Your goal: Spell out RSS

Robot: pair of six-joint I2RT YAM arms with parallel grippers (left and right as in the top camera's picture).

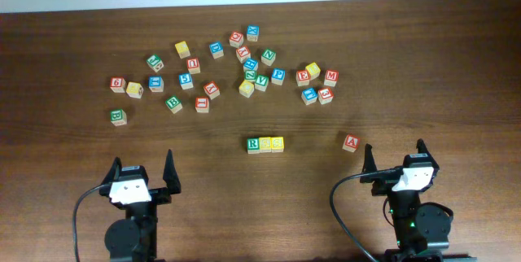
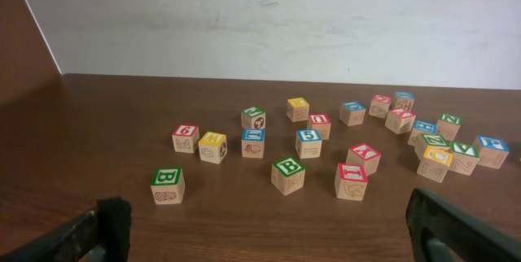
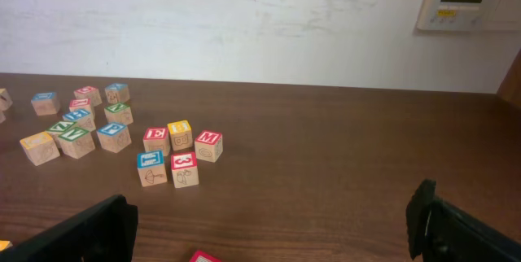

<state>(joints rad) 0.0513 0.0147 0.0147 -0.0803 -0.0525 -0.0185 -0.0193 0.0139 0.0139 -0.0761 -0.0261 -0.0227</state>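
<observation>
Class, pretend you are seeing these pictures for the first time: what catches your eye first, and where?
A neat row of three blocks, one green and two yellow, sits alone at the centre front of the table. Behind it lies a loose scatter of coloured blocks, and one red block stands apart to the row's right.

The left hand (image 1: 143, 163) and the right hand (image 1: 394, 151) are empty, fingers wide apart, arms folded near their bases.

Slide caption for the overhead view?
RSS block row spelled out; left gripper and right gripper open and empty.
</observation>
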